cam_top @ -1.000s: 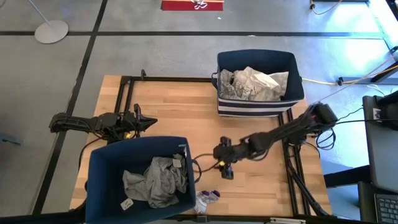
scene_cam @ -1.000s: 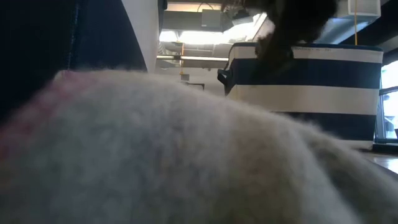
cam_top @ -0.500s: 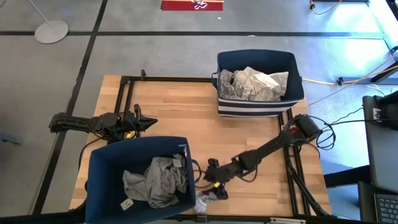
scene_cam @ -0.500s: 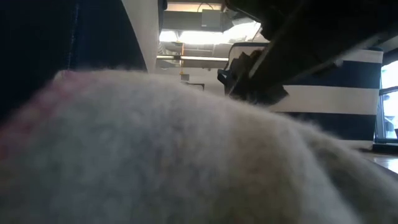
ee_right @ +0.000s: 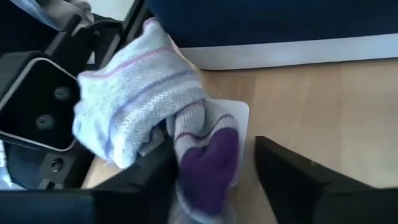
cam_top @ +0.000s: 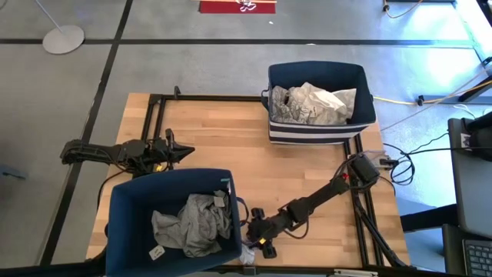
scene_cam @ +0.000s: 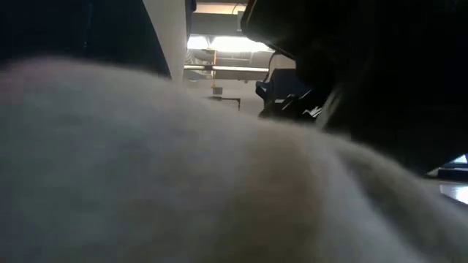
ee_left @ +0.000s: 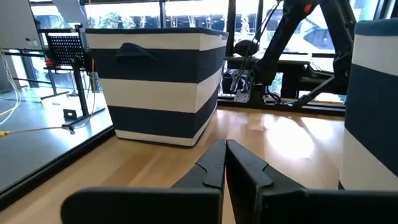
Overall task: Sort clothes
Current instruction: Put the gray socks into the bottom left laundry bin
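Note:
A white sock with thin purple stripes and a purple end (ee_right: 140,102) lies at the table's near edge beside the near left navy bin (cam_top: 131,211). It rests partly on a black device and fills the low view (scene_cam: 183,183). My right gripper (ee_right: 214,168) is open and low over it (cam_top: 260,240), one finger on each side of its purple end. A grey garment (cam_top: 192,223) lies in the near left bin. A white printed garment (cam_top: 311,104) lies in the far right striped bin (cam_top: 319,131). My left gripper (cam_top: 184,150) is shut and empty at the table's left. My right gripper stands open astride the sock's purple end (ee_right: 211,158), coming slanting down from the table's right. One finger (ee_right: 152,183) lies against the sock's side. The other finger (ee_right: 292,180) stands clear of it. The sock lies on the table, not lifted.
The far right striped bin also shows ahead in the left wrist view (ee_left: 155,81). A black device (ee_right: 37,99) sits at the table's near edge under the sock. Bare wood lies between the two bins (cam_top: 231,138).
My right gripper has gone from mid-table toward the table's near edge and left, down onto the sock beside the near left bin. It now darkens the low view. The sock has shifted in front of the low camera.

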Tool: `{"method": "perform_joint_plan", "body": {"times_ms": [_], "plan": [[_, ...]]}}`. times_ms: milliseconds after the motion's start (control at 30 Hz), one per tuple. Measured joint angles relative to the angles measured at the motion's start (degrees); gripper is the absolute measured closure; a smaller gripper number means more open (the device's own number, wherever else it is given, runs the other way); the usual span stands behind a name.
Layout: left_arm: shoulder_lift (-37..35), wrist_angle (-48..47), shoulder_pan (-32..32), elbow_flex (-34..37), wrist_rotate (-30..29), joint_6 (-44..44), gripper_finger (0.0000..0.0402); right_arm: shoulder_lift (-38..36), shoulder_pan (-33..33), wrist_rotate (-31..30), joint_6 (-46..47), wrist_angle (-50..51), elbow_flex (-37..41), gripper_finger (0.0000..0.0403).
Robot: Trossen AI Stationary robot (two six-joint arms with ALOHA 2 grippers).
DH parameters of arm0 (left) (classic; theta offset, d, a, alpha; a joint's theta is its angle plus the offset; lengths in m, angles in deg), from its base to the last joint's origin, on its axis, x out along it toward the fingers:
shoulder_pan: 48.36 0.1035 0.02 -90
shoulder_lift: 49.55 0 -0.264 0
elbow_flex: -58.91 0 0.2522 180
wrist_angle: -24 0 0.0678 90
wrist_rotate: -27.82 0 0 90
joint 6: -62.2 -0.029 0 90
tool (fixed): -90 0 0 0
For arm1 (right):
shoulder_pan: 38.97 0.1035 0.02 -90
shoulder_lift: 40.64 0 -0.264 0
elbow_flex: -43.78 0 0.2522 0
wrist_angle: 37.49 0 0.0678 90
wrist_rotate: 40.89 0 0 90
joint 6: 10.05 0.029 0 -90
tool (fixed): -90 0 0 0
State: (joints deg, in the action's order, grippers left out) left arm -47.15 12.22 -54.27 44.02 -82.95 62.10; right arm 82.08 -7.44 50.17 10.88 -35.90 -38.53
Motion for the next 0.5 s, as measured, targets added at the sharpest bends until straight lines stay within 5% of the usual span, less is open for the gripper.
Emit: {"method": "perform_joint_plan", "body": {"times_ms": [333, 500], "plan": [[0.02, -0.15, 0.01, -0.02, 0.0, -1.42, 0.0399, 0.07, -0.15, -2.32, -0.13, 2.48, 0.08, 0.0385], [0.02, -0.17, 0.0, -0.02, 0.0, -2.74, 0.0399, -1.51, -0.34, -5.75, 6.42, 5.45, 0.17, 0.0372]]}}
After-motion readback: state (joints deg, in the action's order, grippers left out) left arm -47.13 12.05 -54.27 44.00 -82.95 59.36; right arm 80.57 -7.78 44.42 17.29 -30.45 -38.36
